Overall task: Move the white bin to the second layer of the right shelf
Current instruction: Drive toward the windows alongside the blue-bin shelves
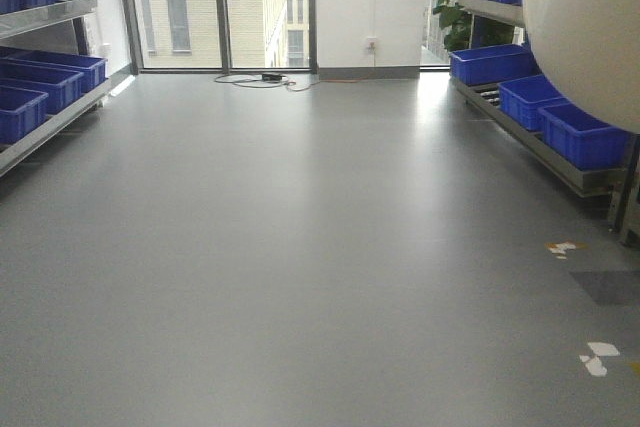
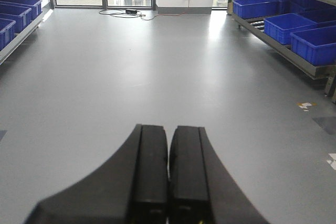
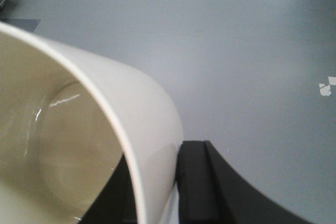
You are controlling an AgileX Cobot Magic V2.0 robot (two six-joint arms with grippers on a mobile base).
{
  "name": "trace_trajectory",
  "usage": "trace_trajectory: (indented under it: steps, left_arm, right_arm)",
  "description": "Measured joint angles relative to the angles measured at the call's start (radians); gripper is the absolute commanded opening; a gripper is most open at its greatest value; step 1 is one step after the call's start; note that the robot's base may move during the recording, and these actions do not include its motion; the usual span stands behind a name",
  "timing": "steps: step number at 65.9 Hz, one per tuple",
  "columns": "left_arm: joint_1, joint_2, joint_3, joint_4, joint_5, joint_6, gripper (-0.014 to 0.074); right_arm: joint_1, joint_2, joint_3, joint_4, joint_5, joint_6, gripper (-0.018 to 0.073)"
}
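**Mia:** Where is the white bin (image 1: 585, 27)?

**Ben:** Up high on the right, very close to the front camera. It is in front of the right shelf (image 1: 575, 182), where the blue crates (image 1: 580, 132) sit. It is not on the shelf.

**Mia:** What holds it?

**Ben:** The right gripper (image 3: 155, 182). It pinches the bin's wall at the rim, one side outside. The dark bit inside the rim is probably the other side, but it is mostly hidden.

**Mia:** Is anything in the bin?

**Ben:** The wrist camera looks into it, and the part I can see is bare and shiny.

**Mia:** And the other one?

**Ben:** The left gripper (image 2: 168, 177) is squeezed tight, its two black halves touching, with nothing between them. It is above the gray floor (image 2: 157, 77).
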Motion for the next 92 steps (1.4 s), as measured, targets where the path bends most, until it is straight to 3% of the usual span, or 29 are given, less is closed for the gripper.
trace_trajectory:
  steps: [92]
  left_arm:
    - [0.0, 0.0, 0.0, 0.0, 0.0, 0.0, 0.0085]
  right_arm:
    - [0.0, 0.0, 0.0, -0.005, 0.0, 0.0, 0.0052]
